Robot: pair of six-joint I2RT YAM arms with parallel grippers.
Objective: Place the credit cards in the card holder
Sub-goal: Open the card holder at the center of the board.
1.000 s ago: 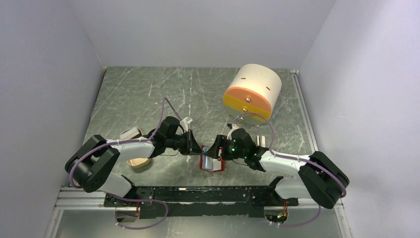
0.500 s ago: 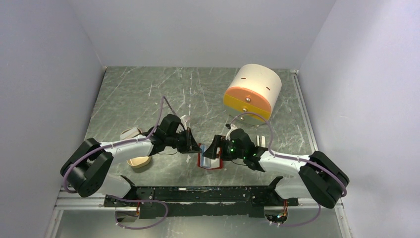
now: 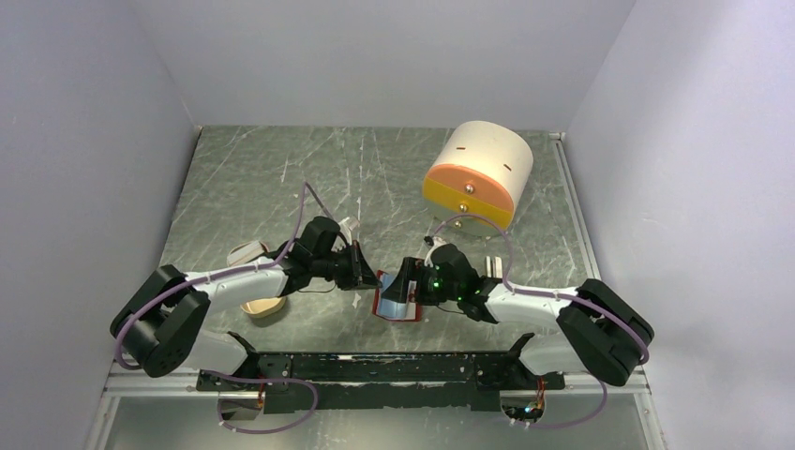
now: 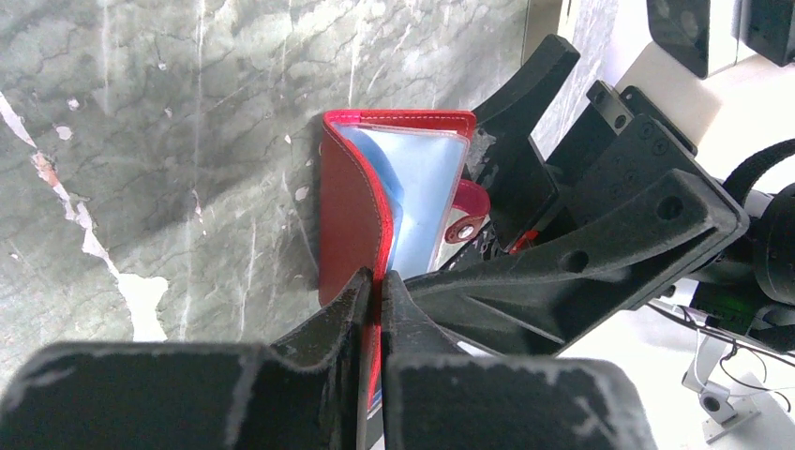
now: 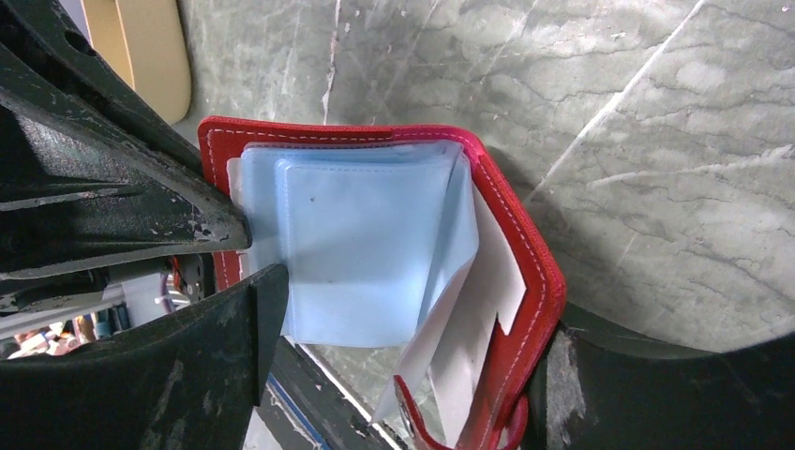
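The grey veined worktop point(image 3: 262, 178) fills the floor of a pale-walled booth. At its far right lies a big cream cylinder with an orange face point(image 3: 478, 173), on its side and well apart from everything else. Both arms reach inward and meet near the middle of the near edge. A beige oval tray point(image 3: 261, 307) sits on the left, partly hidden under the left arm.

Between the two claws is the small red leather-like folding card holder point(image 3: 398, 305), opened out. The left claw point(image 4: 378, 281) is pinched tight on the edge of its red cover. The right claw point(image 5: 417, 328) stands wide apart, one finger on either side of the card holder; whether either finger presses on it I cannot tell. The pale blue inner pockets point(image 5: 361, 244) face the right wrist camera. White flat leaves point(image 5: 469, 328) show between them and the red cover; whether these are cards I cannot tell. The snap tab point(image 4: 466, 214) hangs loose.
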